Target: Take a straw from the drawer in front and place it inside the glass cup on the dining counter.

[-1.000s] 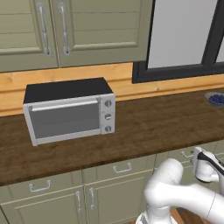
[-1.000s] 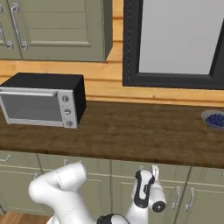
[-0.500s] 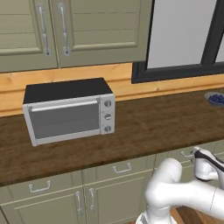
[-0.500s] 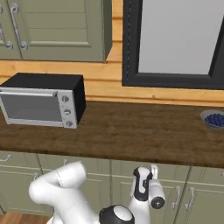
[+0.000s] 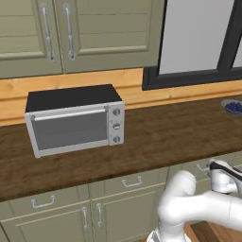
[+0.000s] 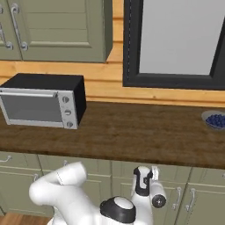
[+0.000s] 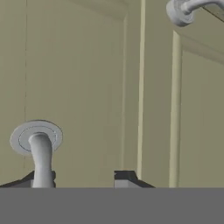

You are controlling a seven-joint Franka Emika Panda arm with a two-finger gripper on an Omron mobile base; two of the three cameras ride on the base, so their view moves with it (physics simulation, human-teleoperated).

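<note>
The step in hand looks like opening the drawer: the tool (image 7: pixel 83 178) sits tight against the green front, its 2 tips parted, the drawer handle (image 7: pixel 40 154) over the left one. The straw, judged inside behind that handle, is hidden; next, centre on the handle, close and pull straight out

My body: glossy white shells, dark joints

In the lower right of the left base view my arm (image 5: pixel 198 208) is made of smooth, rounded white segments with a soft sheen, ending at a white wrist piece capped by a dark band. In the lower left of the right base view the same white links bulge like fat tubes, with a dark grey ring around a domed white joint cap at the bottom centre, and a black-and-white hand section ending in a round dark disc. My fingertips (image 7: pixel 127 177) are small dark blocks at the bottom of the hand view.
</note>
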